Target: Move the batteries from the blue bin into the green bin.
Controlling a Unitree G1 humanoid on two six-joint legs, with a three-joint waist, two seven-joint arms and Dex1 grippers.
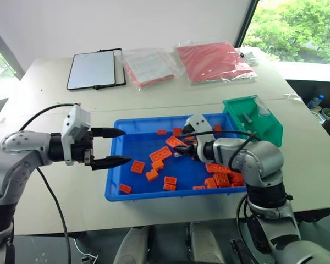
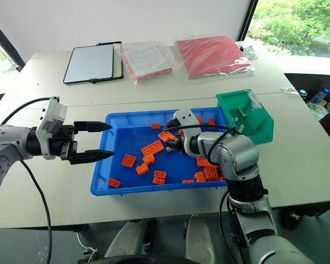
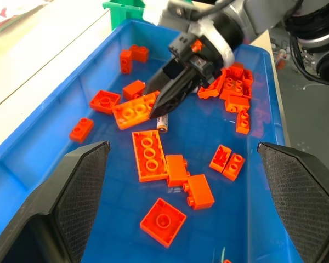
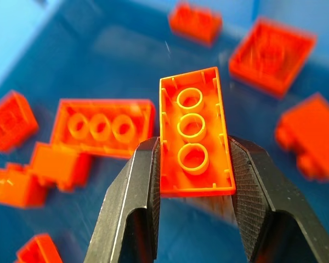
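White table: right claw (image 4: 193,164) pinches orange brick (image 4: 194,137) over blue bin (image 1: 118,165); left claw (image 1: 114,147) open

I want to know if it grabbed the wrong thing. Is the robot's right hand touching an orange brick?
Touching. In the right wrist view, the right hand pinches an orange brick, both fingers pressed against its long sides.

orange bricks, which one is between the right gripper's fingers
The long upside-down brick, hollow underside with three rings facing the camera. The right gripper has its fingers on both long sides; the other bricks lie loose on the blue bin floor.
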